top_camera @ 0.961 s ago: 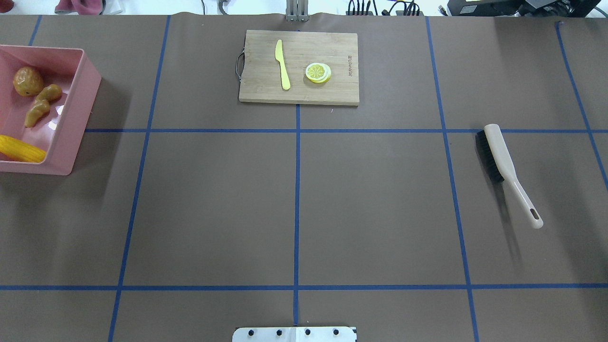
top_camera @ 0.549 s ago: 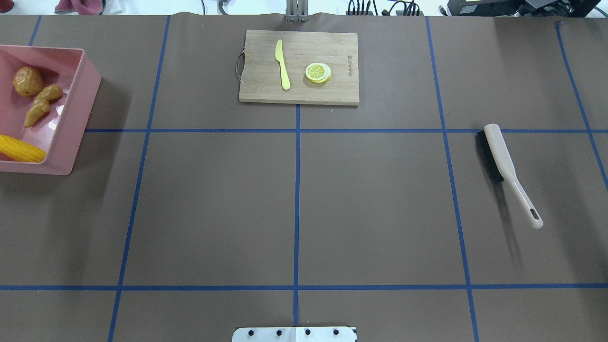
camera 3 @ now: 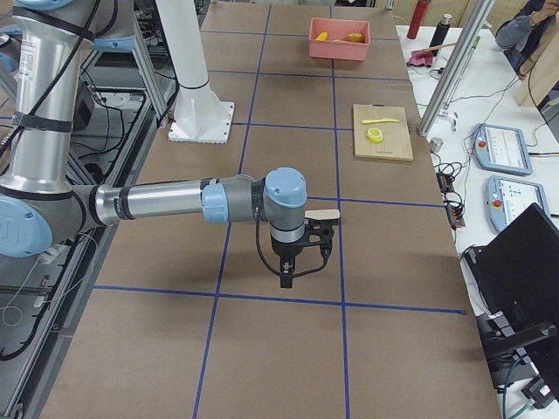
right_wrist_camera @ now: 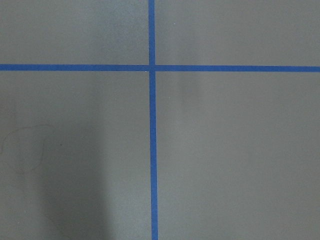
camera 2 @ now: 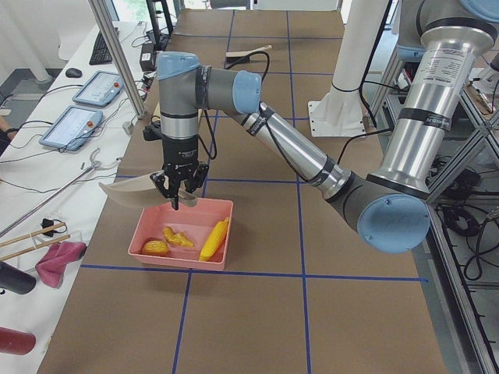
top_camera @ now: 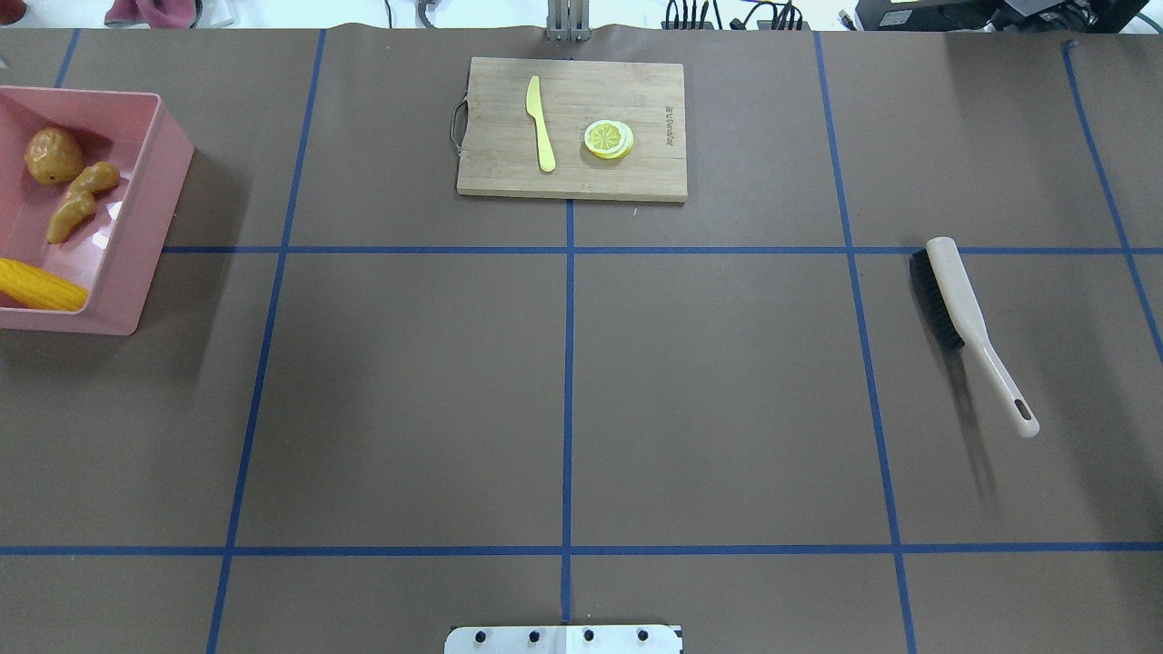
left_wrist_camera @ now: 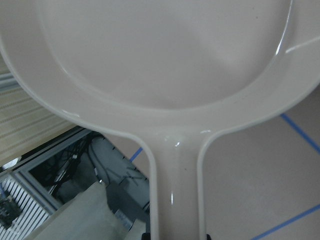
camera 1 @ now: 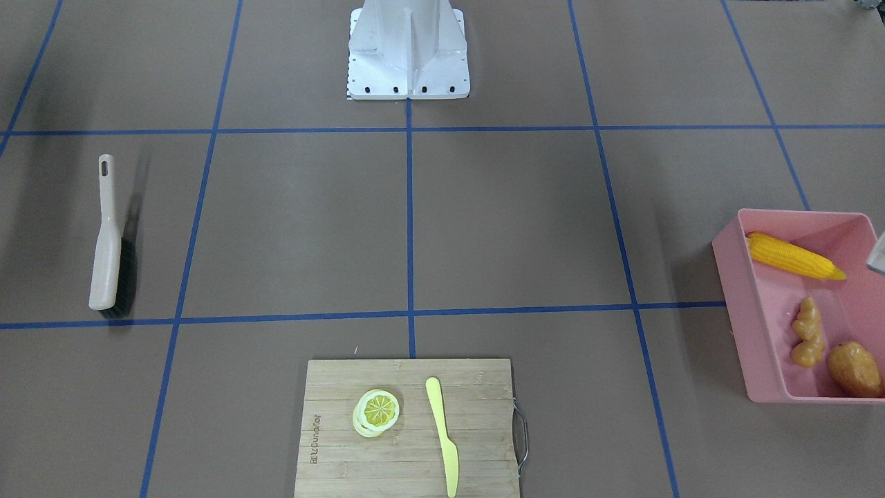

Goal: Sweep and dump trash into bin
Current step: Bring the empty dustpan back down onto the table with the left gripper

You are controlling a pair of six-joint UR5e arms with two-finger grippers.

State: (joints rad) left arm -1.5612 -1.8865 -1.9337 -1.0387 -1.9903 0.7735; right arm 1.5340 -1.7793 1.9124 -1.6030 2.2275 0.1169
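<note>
The pink bin (top_camera: 136, 227) stands at the table's left end and holds the yellow corn cob (top_camera: 41, 284), the tan ginger root (top_camera: 80, 198) and the brown-orange potato (top_camera: 53, 154). All three also show in the front view: corn (camera 1: 792, 256), ginger (camera 1: 807, 332), potato (camera 1: 854, 369). In the exterior left view my left gripper (camera 2: 178, 201) hangs just above the bin (camera 2: 183, 259), shut on the handle of the beige dustpan (camera 2: 129, 193). The pan (left_wrist_camera: 165, 65) looks empty in the left wrist view. My right gripper (camera 3: 286, 281) hovers over bare table; I cannot tell if it is open.
A beige brush (top_camera: 963, 309) with black bristles lies on the table's right side. A wooden cutting board (top_camera: 572, 177) at the far middle carries a yellow plastic knife (top_camera: 541, 123) and lemon slices (top_camera: 609, 139). Blue tape lines grid the brown table cover.
</note>
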